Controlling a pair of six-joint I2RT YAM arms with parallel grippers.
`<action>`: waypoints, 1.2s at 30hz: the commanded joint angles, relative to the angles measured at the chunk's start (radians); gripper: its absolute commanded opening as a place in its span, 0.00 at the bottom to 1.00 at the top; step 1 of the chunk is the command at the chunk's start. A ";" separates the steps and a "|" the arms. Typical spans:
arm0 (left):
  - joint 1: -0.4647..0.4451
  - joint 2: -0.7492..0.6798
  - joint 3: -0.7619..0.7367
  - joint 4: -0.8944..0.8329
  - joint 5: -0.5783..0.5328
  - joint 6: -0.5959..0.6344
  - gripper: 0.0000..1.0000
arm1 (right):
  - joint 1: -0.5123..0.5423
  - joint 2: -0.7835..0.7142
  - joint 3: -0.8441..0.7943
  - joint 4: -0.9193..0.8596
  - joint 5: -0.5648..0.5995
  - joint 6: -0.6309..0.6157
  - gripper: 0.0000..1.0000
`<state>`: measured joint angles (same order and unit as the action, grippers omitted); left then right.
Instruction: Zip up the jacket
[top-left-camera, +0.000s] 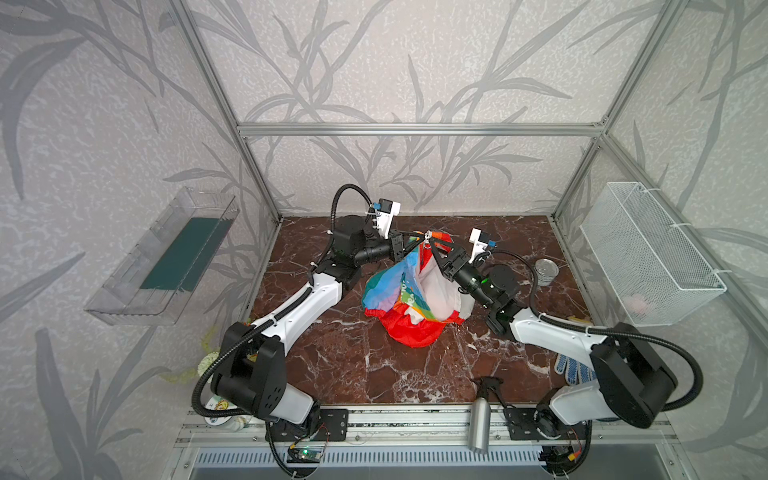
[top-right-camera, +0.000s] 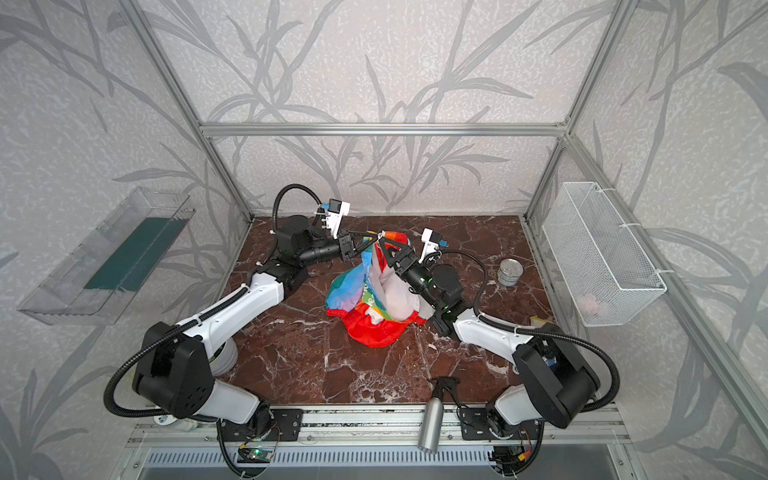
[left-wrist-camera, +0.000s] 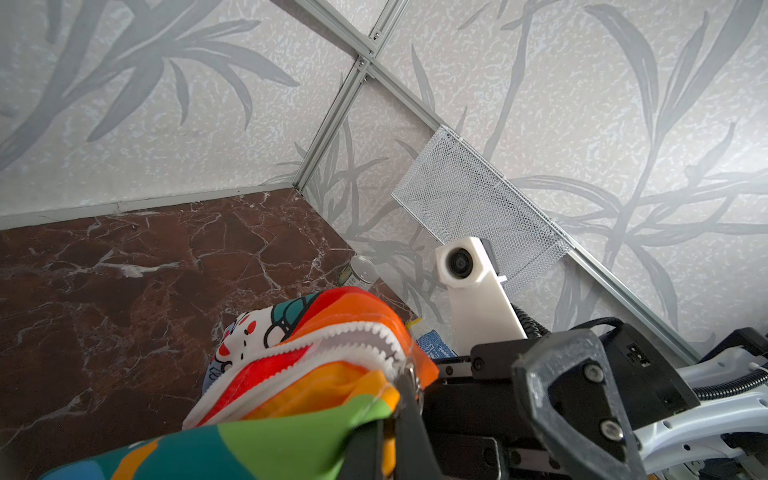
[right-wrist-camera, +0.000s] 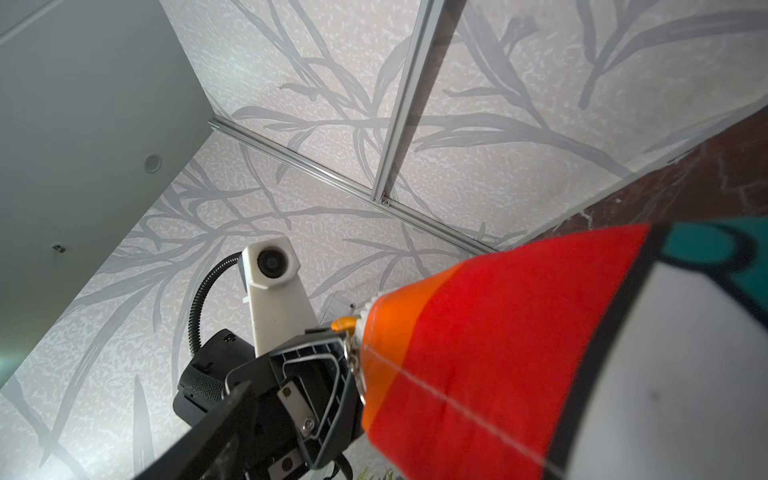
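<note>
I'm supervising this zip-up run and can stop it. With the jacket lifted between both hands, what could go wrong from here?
1. Only the left hand pinches the jacket, at its top; the right hand looks open, so a slip drops it.
2. The zipper teeth gape near the pull, so the zip may end up partly open.
3. The hands sit tip to tip; they could bump or snag it.

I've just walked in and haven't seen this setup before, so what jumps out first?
A bright rainbow-and-red jacket hangs bunched at the middle of the dark marble table, its top pinched by the left gripper with the right gripper open beside it. A silver spray bottle lies at the front edge.
</note>
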<state>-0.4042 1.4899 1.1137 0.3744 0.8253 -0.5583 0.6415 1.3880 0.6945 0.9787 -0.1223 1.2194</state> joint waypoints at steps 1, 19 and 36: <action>-0.002 -0.021 -0.013 0.057 0.017 -0.014 0.00 | 0.017 -0.137 -0.025 -0.191 0.061 0.002 0.92; -0.007 -0.025 -0.025 0.082 0.009 -0.029 0.00 | 0.095 -0.099 0.060 -0.202 0.095 0.049 0.68; -0.008 -0.036 -0.012 0.060 0.011 -0.017 0.00 | 0.095 -0.003 0.097 -0.065 0.131 0.083 0.42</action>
<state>-0.4068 1.4868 1.0958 0.4152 0.8246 -0.5789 0.7322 1.3727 0.7570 0.8570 -0.0101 1.2972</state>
